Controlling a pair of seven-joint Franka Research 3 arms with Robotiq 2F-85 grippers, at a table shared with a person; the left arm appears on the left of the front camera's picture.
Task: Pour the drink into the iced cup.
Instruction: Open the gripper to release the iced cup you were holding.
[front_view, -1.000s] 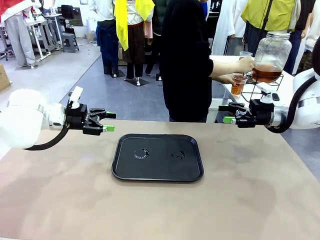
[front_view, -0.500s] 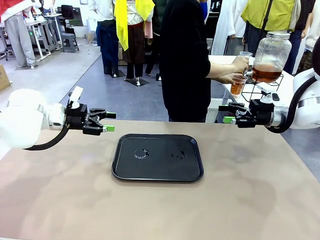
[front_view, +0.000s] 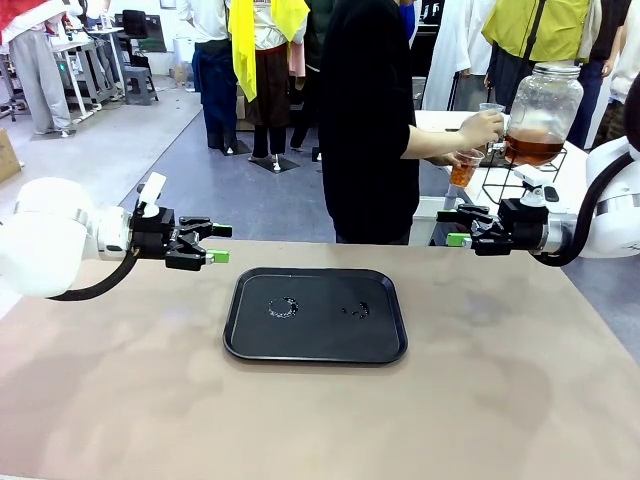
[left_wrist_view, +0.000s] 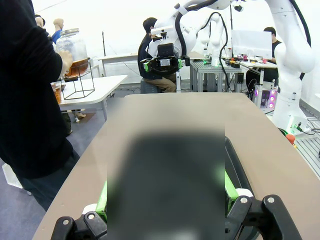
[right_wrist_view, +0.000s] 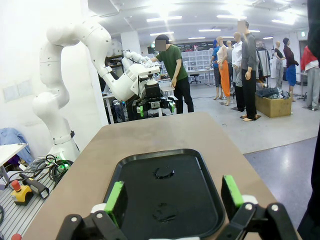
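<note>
We're idling with left gripper (front_view: 219, 243) and right gripper (front_view: 450, 227) both wide apart over the table (front_view: 120, 380), flanking the tray (front_view: 315, 345), while the person's hand (front_view: 482, 128) is holding the drink (front_view: 461, 171) in a cup beside the jar (front_view: 542, 110)

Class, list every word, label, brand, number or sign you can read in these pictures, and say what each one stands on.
None can be read.
The black tray: no print, only wet marks.
The glass drink jar and the person's cup: no label visible.
The left gripper and right gripper: no legible marking.
Background shelves and screens: too small or blurred to read.
</note>
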